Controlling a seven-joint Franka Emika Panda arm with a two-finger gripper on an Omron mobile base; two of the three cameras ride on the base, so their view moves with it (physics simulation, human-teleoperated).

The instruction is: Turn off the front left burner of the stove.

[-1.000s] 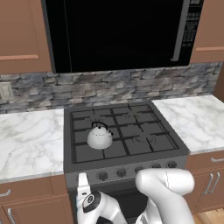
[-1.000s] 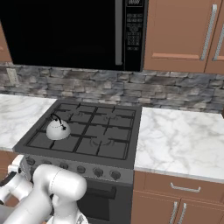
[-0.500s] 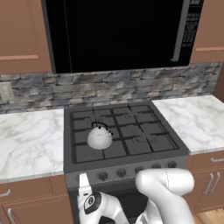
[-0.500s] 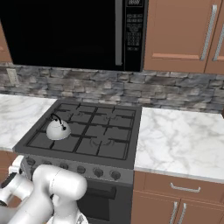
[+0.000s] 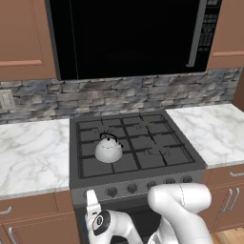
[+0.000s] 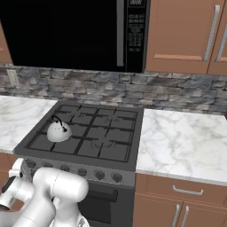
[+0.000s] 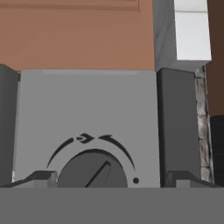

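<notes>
The stove point(image 5: 138, 178) is a dark grey gas range with black grates. A white kettle point(image 5: 108, 148) stands on the front left burner point(image 5: 97, 166), which also shows under the kettle point(image 6: 58, 131) as the front left burner point(image 6: 44, 142). In the hand view a round dark knob point(image 7: 89, 169) sits on the grey front panel under curved arrow marks, its pointer tilted to the upper right. My gripper point(image 7: 113, 178) is open, one dark fingertip point(image 7: 41, 177) left of the knob and one right, neither touching. The gripper point(image 5: 89, 198) points up at the leftmost knob of the panel.
A row of round knobs point(image 5: 151, 185) runs along the stove front above the black oven door. White marble counters point(image 5: 28, 152) flank the stove. A big black microwave point(image 5: 128, 35) hangs above, with brown cabinets point(image 6: 186, 31) beside it and drawers point(image 6: 177, 195) below the counter.
</notes>
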